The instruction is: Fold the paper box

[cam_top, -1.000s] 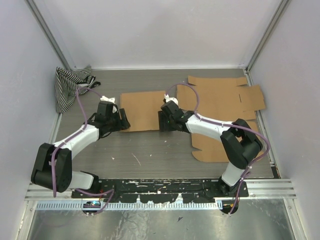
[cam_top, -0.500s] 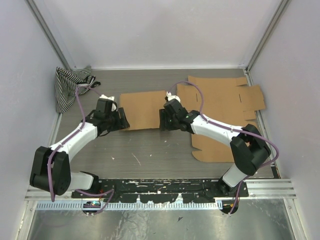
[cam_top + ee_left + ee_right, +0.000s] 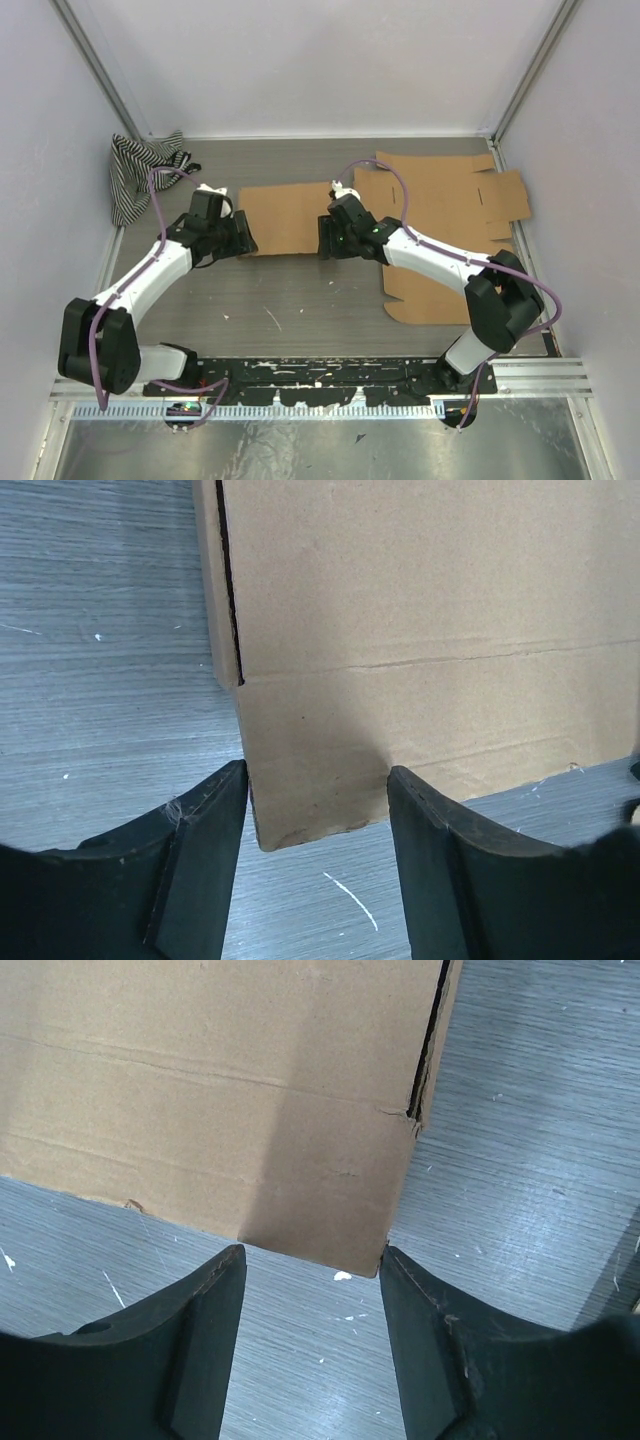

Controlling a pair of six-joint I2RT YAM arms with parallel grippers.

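A partly folded brown paper box [image 3: 288,217] lies on the grey table between my two grippers. My left gripper [image 3: 243,238] is open at the box's near left corner; in the left wrist view that corner [image 3: 300,810] sits between the fingers [image 3: 205,850]. My right gripper [image 3: 326,238] is open at the box's near right corner; in the right wrist view that corner [image 3: 340,1230] lies just ahead of the gap between the fingers [image 3: 430,1330]. Neither gripper grips the cardboard.
A larger unfolded cardboard sheet [image 3: 450,200] lies at the right, running under the right arm toward the near edge. A striped cloth [image 3: 140,175] sits in the far left corner. White walls enclose the table.
Both grippers have risen a little, still at the box's near corners. The box has not visibly moved.
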